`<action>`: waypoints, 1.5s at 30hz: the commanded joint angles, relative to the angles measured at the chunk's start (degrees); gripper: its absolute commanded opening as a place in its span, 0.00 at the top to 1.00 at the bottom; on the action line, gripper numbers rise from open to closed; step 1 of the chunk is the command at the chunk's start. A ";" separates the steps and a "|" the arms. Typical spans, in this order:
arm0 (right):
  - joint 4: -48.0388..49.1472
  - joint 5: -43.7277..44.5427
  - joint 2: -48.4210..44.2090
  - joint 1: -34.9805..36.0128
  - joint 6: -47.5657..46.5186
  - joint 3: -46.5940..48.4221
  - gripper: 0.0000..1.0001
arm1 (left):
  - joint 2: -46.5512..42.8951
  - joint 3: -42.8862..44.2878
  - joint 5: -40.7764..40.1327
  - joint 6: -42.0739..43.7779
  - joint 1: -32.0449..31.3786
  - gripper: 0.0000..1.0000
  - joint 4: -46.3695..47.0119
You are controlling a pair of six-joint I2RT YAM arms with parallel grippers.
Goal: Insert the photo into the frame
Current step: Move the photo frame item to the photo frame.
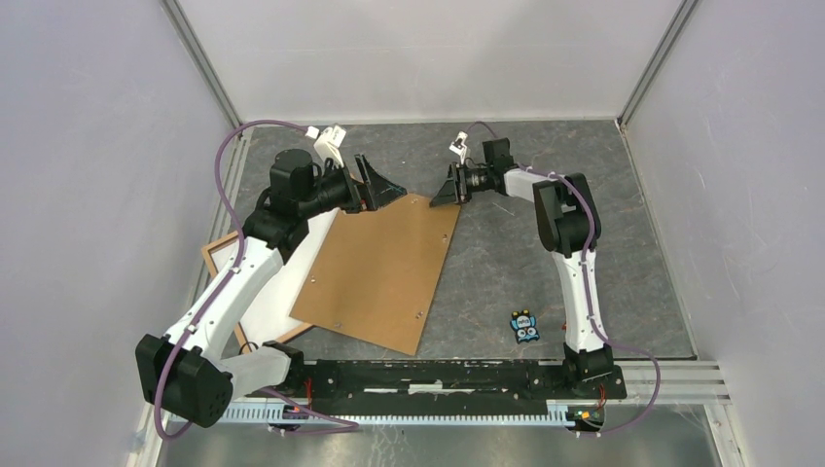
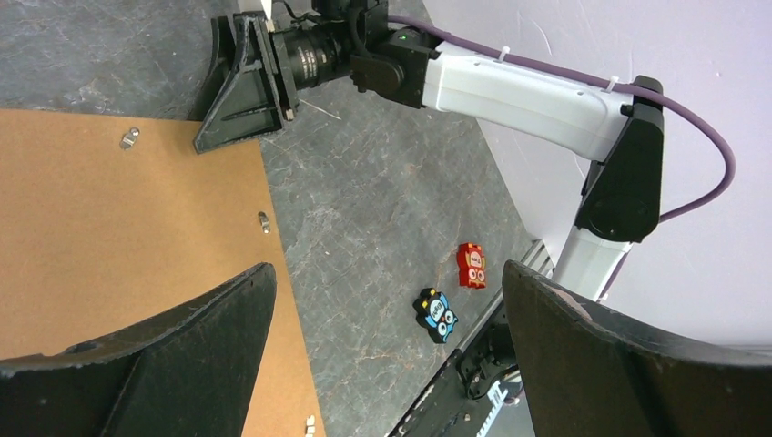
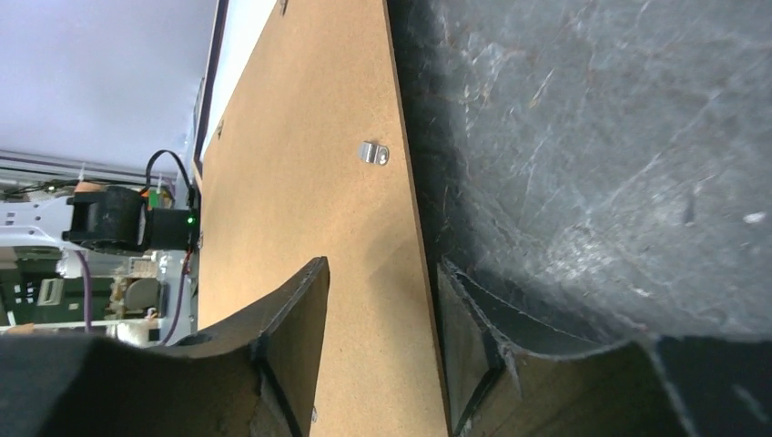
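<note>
The brown backing board (image 1: 379, 268) lies tilted on the mat, over the photo (image 1: 313, 248), which shows only its white back, and the light wood frame (image 1: 216, 242) at the left. My left gripper (image 1: 381, 187) is open and empty above the board's far left corner; in its wrist view (image 2: 387, 273) the jaws stand wide apart over the board's edge and the mat. My right gripper (image 1: 446, 188) is at the board's far right corner. In its wrist view (image 3: 382, 266) the jaws stand apart with the board's edge (image 3: 414, 228) between them. The photo's white back (image 3: 248, 45) shows beyond the board.
A blue owl toy (image 1: 525, 328) lies on the grey mat near the right arm's base; the left wrist view shows it (image 2: 436, 314) beside a red owl toy (image 2: 471, 265). Small metal clips (image 2: 130, 137) sit on the board. White walls enclose the table.
</note>
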 commanded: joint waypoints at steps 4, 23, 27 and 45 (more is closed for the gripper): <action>4.23 -5.11 0.72 -0.05 3.67 -3.98 0.65 | -0.21 -0.33 1.25 -2.11 0.47 0.00 3.10; 89.73 3.09 -12.22 -12.33 66.04 -44.20 1.00 | -0.43 -0.77 1.43 -2.62 0.35 0.00 3.68; 63.30 11.52 -22.18 -13.91 44.54 -51.63 1.00 | -0.31 -0.86 1.48 -2.94 0.37 0.00 3.94; 77.93 23.24 -30.94 -5.64 46.03 -74.71 0.92 | 0.32 -1.21 1.78 -3.27 0.36 0.00 4.45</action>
